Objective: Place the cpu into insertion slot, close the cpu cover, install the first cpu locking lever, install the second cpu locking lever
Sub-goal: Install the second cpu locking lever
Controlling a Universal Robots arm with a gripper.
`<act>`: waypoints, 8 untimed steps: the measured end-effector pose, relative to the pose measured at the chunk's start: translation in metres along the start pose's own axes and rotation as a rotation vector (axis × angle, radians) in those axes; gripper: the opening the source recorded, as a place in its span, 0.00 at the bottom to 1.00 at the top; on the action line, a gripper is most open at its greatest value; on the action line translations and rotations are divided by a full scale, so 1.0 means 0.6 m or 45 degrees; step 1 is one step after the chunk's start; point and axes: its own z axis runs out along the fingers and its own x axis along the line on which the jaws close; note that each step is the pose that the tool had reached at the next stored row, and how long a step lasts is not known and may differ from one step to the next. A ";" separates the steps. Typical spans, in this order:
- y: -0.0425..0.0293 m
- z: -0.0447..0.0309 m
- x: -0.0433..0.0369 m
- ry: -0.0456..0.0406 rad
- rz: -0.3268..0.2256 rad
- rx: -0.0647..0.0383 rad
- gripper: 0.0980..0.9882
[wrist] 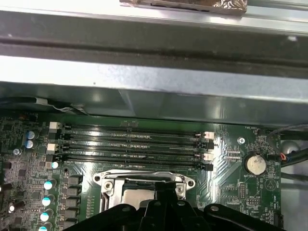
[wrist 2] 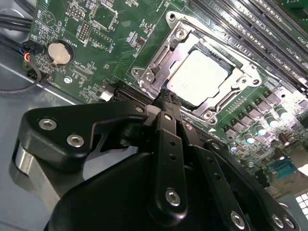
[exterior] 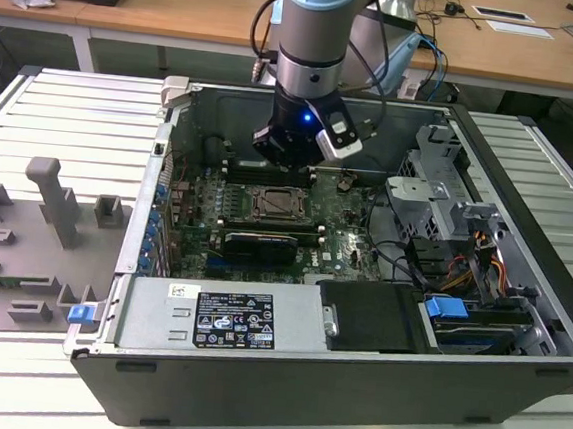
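Note:
The cpu (wrist 2: pixel 202 77) lies flat in the insertion slot (wrist 2: pixel 219 52) on the green motherboard, its pale metal top showing. The silver cpu cover (wrist 2: pixel 156 60) lies down around it as a frame. My gripper (wrist 2: pixel 166 98) hangs just above the socket's edge with its black fingers pressed together and nothing between them. In the exterior view the gripper (exterior: pixel 289 163) sits inside the open computer case, right over the socket. The first wrist view shows the gripper (wrist: pixel 162 190) over the cpu (wrist: pixel 132 195). I cannot tell how the locking levers stand.
Long black memory slots (wrist: pixel 134 144) run beside the socket, and a coin battery (wrist: pixel 255 164) sits near them. A long black card (exterior: pixel 259 244), a power supply (exterior: pixel 218 314), a drive cage (exterior: pixel 438 203) and cables (exterior: pixel 413 261) crowd the case. Grey fixtures (exterior: pixel 51 204) stand outside it.

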 end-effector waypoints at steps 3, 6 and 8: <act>-0.002 -0.001 0.000 0.000 0.000 0.000 0.01; -0.001 -0.007 0.000 0.000 0.000 0.000 0.01; 0.000 -0.013 0.000 0.000 0.000 0.000 0.01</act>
